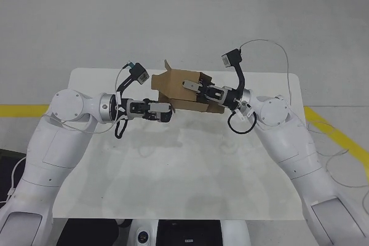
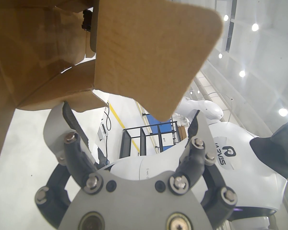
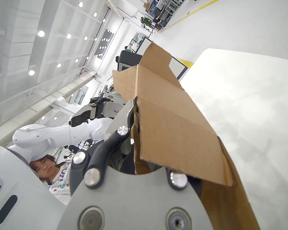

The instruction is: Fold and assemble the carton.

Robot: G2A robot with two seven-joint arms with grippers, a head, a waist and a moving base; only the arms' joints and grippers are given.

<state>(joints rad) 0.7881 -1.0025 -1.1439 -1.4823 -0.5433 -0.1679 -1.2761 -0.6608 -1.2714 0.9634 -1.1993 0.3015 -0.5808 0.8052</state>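
Note:
A brown cardboard carton (image 1: 172,83) is held above the far middle of the white table (image 1: 172,178), partly folded, with loose flaps sticking out. My right gripper (image 1: 195,87) reaches into it from the right and is shut on one wall; in the right wrist view the carton wall (image 3: 165,120) runs through the right gripper (image 3: 137,120) and hides one finger. My left gripper (image 1: 165,112) is open at the carton's near left corner. In the left wrist view a carton flap (image 2: 153,48) hangs over the open left gripper (image 2: 130,114), and one fingertip (image 2: 66,107) touches the carton's lower edge.
The tabletop in front of the arms is bare white. Yellow floor tape (image 1: 12,111) runs past the table on both sides.

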